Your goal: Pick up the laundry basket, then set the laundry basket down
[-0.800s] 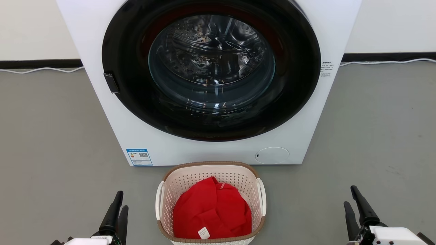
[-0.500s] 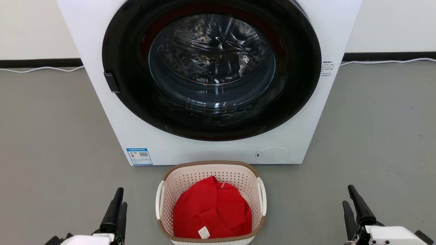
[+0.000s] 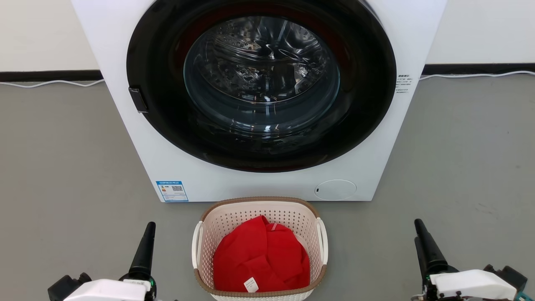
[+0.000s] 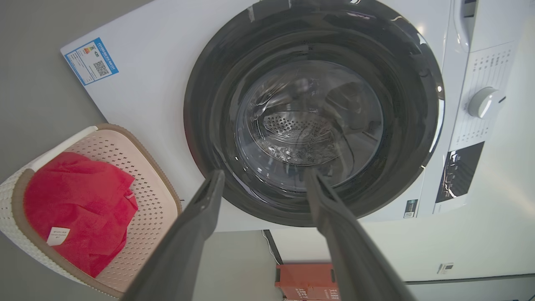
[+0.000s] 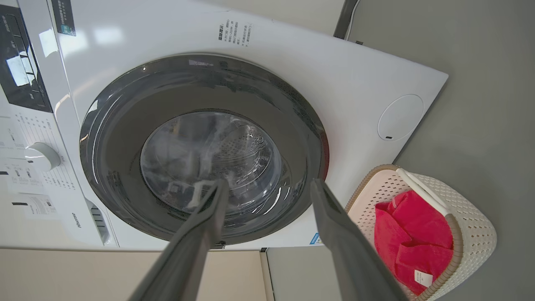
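Head view: the laundry basket [image 3: 234,219], holding a red cloth [image 3: 261,259], sits bottom centre just before the washing machine [image 3: 250,186], well apart from the left gripper [image 3: 148,236] lower left and right gripper [image 3: 419,232] lower right, both spread wide, gripping nothing.

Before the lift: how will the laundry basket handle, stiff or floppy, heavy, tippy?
The laundry basket looks like moulded perforated plastic, so it is probably stiff and light. Its load is one soft red garment, likely light and bunched inside, so it should barely shift. Gripped by one side handle alone, it would probably tilt.
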`<state>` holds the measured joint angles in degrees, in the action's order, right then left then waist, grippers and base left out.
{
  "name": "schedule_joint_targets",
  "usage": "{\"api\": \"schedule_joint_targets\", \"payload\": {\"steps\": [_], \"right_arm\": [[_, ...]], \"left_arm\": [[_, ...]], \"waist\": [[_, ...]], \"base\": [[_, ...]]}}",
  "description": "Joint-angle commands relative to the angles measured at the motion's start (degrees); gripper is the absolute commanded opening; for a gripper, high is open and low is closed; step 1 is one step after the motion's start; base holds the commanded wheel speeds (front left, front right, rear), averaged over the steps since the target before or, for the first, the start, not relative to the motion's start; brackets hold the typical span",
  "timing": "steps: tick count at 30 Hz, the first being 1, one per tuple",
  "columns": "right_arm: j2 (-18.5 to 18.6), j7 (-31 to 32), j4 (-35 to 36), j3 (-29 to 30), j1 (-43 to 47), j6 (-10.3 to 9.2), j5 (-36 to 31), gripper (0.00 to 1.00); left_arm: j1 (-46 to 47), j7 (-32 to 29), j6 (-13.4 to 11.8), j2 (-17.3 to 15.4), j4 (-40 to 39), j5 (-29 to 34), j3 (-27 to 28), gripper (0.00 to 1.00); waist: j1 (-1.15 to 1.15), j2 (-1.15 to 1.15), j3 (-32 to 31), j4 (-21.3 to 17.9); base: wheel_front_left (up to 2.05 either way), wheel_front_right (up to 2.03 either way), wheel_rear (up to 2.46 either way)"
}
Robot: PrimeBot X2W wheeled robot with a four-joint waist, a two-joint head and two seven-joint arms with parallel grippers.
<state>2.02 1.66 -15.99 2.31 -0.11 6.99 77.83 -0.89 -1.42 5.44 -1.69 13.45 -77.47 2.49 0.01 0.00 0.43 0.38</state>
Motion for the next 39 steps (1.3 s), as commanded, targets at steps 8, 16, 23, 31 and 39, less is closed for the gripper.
{"api": "schedule_joint_targets", "payload": {"steps": [8,16,23,31,39], "right_arm": [[0.48,-2.07,2.89,-2.52,-2.04,0.18,-8.77,1.0],[0.51,-3.25,3.42,-4.0,-1.92,0.21,-15.0,1.0],[0.55,-4.43,3.75,-5.16,-1.79,0.23,-23.26,1.0],[0.58,-5.77,3.93,-6.43,-1.27,0.26,-28.96,1.0],[0.61,-7.11,4.06,-7.41,-0.92,0.29,-34.59,1.0]], "left_arm": [[0.56,1.83,-1.82,-0.4,-4.0,10.94,-1.16,1.0],[0.1,3.01,-3.34,-0.77,-5.05,19.77,-3.22,1.0],[-0.3,4.18,-5.62,-1.76,-5.81,25.92,-5.61,1.0],[-0.95,5.53,-7.75,-2.76,-5.83,31.17,-7.88,1.0],[-1.62,6.86,-9.57,-3.62,-6.21,36.35,-9.49,1.0]], "waist": [[-0.01,0.0,0.12,0.14],[-0.01,0.0,0.15,0.23],[-0.01,0.0,0.11,0.28],[-0.01,0.0,-0.15,0.41],[-0.01,0.0,-0.41,0.53]], "base": [[0.0,0.0,0.0],[0.0,0.0,0.0],[0.0,0.0,0.0],[0.0,0.0,0.0],[0.0,0.0,0.0]]}}
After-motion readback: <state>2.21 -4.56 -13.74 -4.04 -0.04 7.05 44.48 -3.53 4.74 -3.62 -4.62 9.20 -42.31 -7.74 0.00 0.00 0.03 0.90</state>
